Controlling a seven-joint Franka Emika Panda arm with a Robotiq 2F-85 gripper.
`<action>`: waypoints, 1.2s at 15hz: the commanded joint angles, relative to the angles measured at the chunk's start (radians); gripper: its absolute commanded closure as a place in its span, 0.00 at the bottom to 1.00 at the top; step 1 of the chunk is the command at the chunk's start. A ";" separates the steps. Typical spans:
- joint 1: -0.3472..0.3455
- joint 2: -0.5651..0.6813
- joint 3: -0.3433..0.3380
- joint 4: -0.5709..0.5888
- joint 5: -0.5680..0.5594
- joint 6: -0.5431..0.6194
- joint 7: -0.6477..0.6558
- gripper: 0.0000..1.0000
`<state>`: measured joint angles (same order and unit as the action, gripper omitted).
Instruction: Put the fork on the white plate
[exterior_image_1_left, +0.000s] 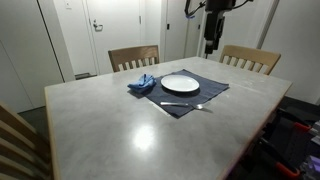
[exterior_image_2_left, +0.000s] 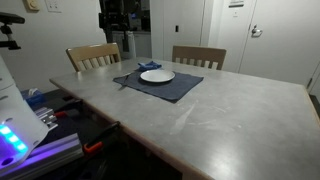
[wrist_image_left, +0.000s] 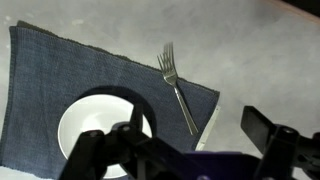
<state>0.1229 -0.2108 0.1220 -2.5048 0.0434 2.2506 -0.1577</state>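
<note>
Fork lies beside plate on placemat, tines upward in wrist view

metal fork lies flat on blue placemat, just beside round white plate, not touching; plate upright on same mat.

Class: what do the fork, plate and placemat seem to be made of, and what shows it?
Fork: likely metal, grey with a light sheen.
Plate: probably glazed ceramic, smooth plain white, though plastic is possible.
Placemat: woven fabric, matte dark blue with a fine visible weave.
</note>
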 joint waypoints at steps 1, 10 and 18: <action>0.010 0.005 -0.008 -0.005 0.001 0.007 -0.007 0.00; 0.027 0.028 0.005 -0.035 -0.062 0.120 -0.047 0.00; 0.045 0.205 0.033 -0.002 -0.261 0.288 -0.079 0.00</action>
<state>0.1678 -0.1111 0.1407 -2.5416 -0.1555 2.4839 -0.2084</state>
